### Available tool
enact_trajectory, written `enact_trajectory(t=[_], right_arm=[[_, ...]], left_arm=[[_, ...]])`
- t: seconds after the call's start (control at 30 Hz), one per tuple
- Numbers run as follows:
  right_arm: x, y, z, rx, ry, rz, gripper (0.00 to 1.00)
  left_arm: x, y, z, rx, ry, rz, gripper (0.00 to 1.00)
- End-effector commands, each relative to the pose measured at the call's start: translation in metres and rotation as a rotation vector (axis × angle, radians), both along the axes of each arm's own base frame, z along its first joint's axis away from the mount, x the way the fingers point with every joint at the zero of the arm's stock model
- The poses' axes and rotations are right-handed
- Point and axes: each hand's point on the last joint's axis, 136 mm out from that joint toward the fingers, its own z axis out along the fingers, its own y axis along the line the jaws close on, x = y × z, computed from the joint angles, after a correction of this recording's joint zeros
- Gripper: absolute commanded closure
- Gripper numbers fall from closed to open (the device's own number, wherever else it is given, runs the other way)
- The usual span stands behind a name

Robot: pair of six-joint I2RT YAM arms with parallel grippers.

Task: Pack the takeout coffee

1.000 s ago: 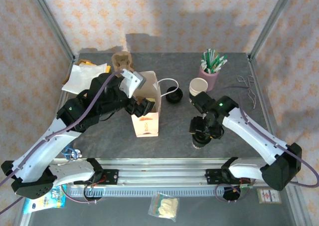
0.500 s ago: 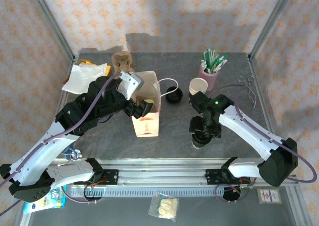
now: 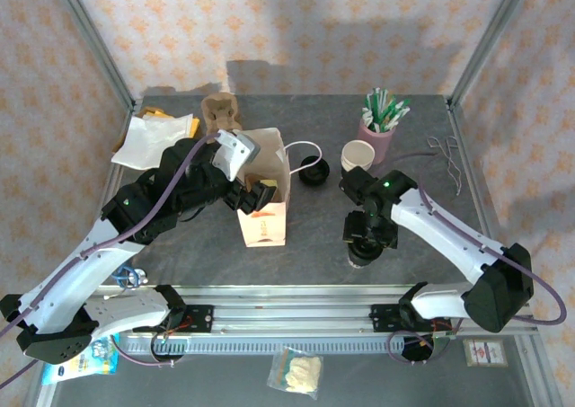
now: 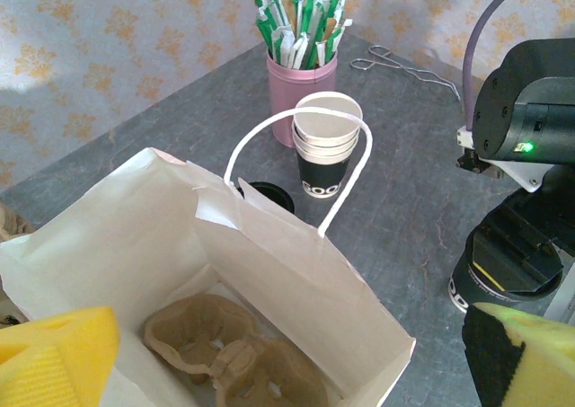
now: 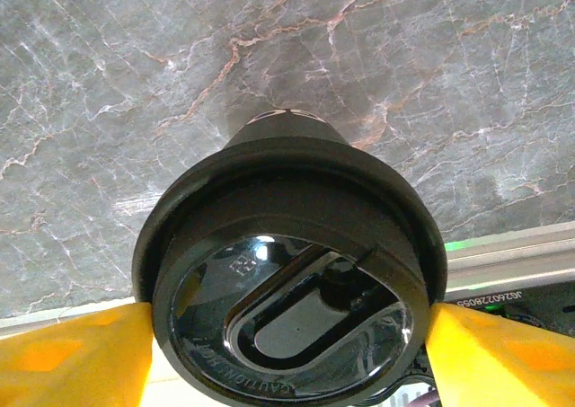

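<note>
The right tool (image 5: 287, 353) is clamped on the takeout coffee (image 5: 287, 245), a yellow pad (image 5: 72, 353) pressed to each side of its black lid. The cup stands upright on the grey table (image 5: 180, 66), close to the near edge on the right half. Left of it, across a bare strip of table, stands the open white paper bag (image 4: 296, 281), its loop handle (image 4: 346, 187) arching up on the side facing the cup. A brown pulp tray (image 4: 225, 358) lies in the bag's bottom. The left tool (image 4: 289, 358) hangs over the bag's mouth, pads wide apart and holding nothing. To the right of the bag are a loose black lid (image 4: 267, 194), a stack of paper cups (image 4: 328, 155), a pink cup of straws (image 4: 301, 66) and wire tongs (image 4: 404, 66).
</note>
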Motion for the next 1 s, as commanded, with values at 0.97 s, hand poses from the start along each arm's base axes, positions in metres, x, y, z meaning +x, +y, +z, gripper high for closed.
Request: enact_trajectory(t=[0.97], right_arm=[[-0.005,-0.01,-0.038,-0.068,0.032,0.013,0.29]], left_arm=[[0.001,0.005,0.008,0.001,-0.038,0.023,0.01]])
